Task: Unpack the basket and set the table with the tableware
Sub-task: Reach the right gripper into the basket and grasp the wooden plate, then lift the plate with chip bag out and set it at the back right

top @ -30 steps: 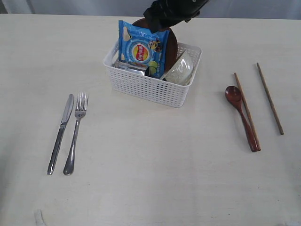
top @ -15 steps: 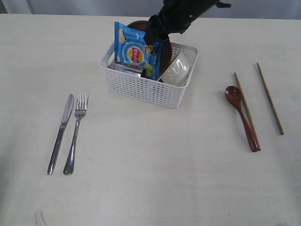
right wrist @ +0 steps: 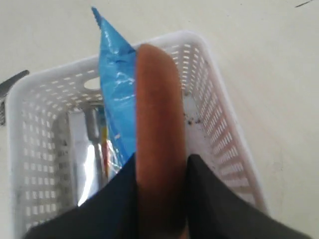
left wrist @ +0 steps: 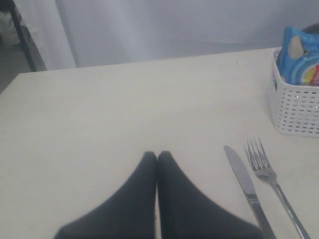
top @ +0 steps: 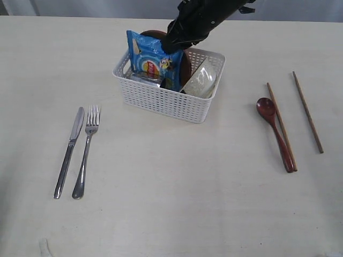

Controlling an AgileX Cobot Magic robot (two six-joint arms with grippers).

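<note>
Pale grey curtain [left wrist: 164,25] backdrop

White lattice basket [top: 169,101], reddish-brown plate [right wrist: 159,124], blue bag [top: 144,51] with seemingly yellow-red logo [top: 153,67]

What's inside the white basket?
Blue snack bag, a brown plate in the right gripper, a pale bowl, a shiny steel item. The bag hides what lies beneath.

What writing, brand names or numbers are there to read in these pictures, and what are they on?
On the blue snack bag standing in the white plastic lattice basket: printing around a red-and-yellow round logo, too small and blurred to read.
On the brown round plate, the steel knife, the steel fork and the basket itself: no text seen.
Nothing here can be quoted.
</note>
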